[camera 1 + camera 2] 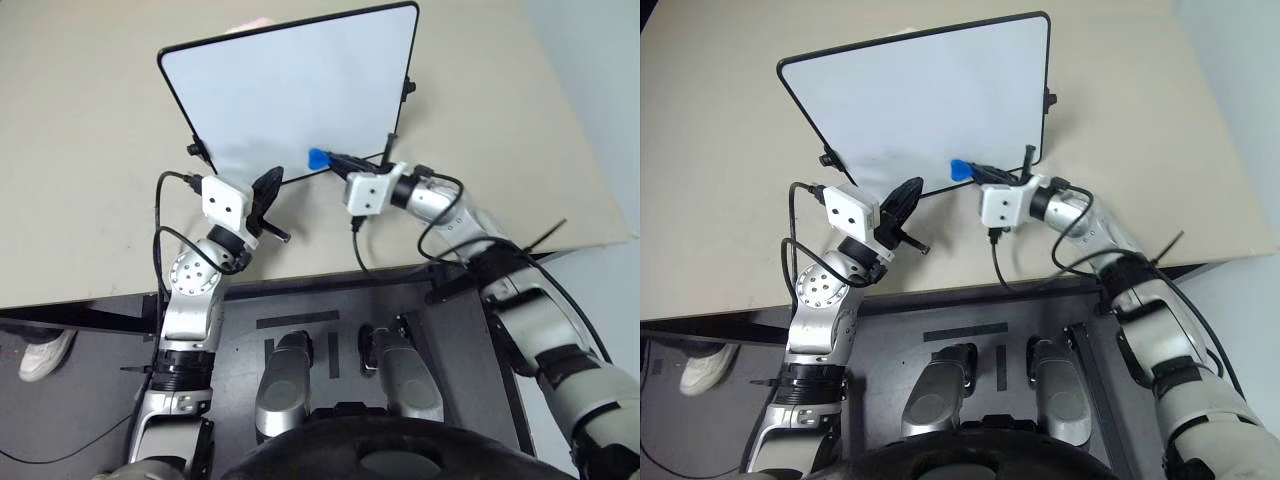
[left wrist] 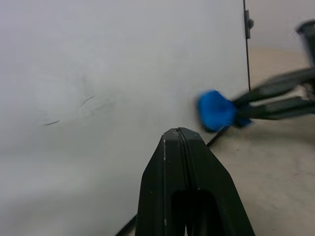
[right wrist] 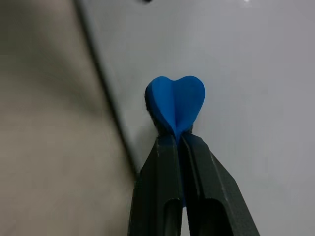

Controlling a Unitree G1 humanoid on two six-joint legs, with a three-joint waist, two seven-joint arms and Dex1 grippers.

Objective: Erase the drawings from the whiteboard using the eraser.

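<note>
The whiteboard [image 1: 300, 90] stands tilted on the beige table, its black frame and side knobs in view. My right gripper [image 1: 328, 158] is shut on the bright blue eraser [image 1: 316, 158], whose end [image 3: 175, 101] rests against the white surface near the board's lower edge. My left gripper [image 1: 272, 180] is shut with nothing in it, its tip [image 2: 178, 132] close in front of the same lower edge, to the left of the eraser [image 2: 215, 110]. Of the drawings, a few faint thin streaks [image 2: 87, 102] show on the board.
The beige table [image 1: 80, 150] runs wide to the left of the board and to the right, with its near edge just below my hands. A person's white shoe [image 1: 45, 355] is on the floor at lower left.
</note>
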